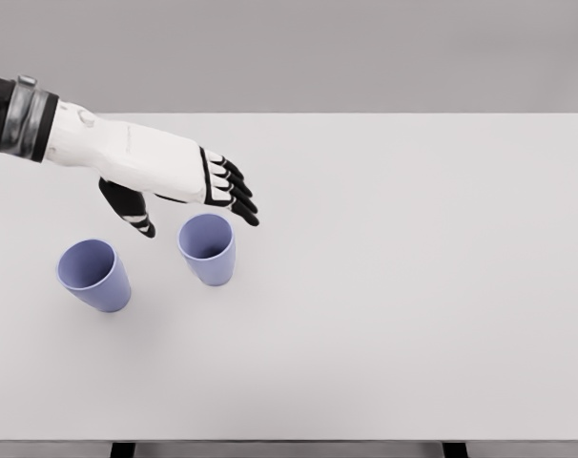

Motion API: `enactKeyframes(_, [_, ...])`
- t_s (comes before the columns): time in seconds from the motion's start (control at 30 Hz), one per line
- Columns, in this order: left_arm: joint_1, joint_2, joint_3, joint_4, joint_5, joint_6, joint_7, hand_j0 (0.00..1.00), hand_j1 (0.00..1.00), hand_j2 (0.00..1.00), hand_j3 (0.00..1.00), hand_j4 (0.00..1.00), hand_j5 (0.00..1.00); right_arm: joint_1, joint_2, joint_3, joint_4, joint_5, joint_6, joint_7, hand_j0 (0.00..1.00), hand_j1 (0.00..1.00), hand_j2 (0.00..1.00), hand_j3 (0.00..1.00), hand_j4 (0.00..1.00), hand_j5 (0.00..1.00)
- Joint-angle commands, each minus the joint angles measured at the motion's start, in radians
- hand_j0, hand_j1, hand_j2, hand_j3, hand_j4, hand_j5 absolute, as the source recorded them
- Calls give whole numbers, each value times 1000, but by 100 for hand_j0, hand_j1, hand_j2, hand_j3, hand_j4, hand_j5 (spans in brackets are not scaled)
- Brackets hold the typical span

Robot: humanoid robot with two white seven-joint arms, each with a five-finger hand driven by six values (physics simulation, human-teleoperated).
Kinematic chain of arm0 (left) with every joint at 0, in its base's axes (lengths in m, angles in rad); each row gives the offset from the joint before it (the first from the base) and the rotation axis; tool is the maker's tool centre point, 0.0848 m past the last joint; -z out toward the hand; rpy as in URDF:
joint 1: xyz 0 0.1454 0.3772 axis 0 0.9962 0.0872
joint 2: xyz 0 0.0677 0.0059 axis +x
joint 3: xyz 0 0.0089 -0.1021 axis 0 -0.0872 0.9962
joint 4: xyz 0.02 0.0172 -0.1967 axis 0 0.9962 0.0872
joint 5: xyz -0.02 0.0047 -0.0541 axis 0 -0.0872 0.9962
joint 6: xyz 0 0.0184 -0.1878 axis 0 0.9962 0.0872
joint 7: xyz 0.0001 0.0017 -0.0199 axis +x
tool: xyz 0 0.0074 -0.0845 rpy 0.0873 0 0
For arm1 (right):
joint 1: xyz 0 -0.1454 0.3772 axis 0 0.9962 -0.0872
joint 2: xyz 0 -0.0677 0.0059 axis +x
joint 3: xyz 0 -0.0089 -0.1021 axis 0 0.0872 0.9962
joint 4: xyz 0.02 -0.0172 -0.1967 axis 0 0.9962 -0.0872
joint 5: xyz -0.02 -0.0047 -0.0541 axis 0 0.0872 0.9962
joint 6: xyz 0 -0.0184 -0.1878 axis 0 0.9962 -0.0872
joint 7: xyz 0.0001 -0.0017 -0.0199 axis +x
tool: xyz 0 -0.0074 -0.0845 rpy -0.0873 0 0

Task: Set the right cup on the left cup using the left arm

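The left arm enters from the picture's left edge at about nine o'clock, its white forearm reaching toward four o'clock. A dark and silver cuff rings it near the edge. The left robot hand is palm down, black fingers loosely extended, the thumb hanging apart below, grasping nothing.

The left arm is cut off at the picture's left edge.

A bare simulated test space, rather than any lived-in room, is suggested by the plain white desk set against a featureless grey backdrop, with what may be dark desk legs barely glimpsed at the lower edge.
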Motion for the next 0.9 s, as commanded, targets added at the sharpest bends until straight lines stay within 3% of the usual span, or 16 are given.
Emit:
enactKeyframes(0.0, [2, -8, -17, 18, 8, 3, 0, 100, 100, 100, 100, 100, 100, 0, 0, 0, 0, 0, 0, 0, 100, 100, 100, 100, 100, 100])
enactKeyframes(0.27, [5, -23, -2, 2, -111, 3, 0, 100, 100, 100, 100, 100, 100, 0, 0, 0, 0, 0, 0, 0, 100, 100, 100, 100, 100, 100])
enactKeyframes(0.53, [8, -58, -2, -19, -147, 3, 0, 100, 100, 100, 100, 100, 100, 0, 0, 0, 0, 0, 0, 0, 100, 100, 100, 100, 100, 100])
enactKeyframes(0.87, [61, -75, 3, -8, -214, 3, 0, 100, 100, 100, 100, 100, 100, -2, 0, 0, 0, 0, 0, 0, 100, 100, 100, 100, 100, 100])
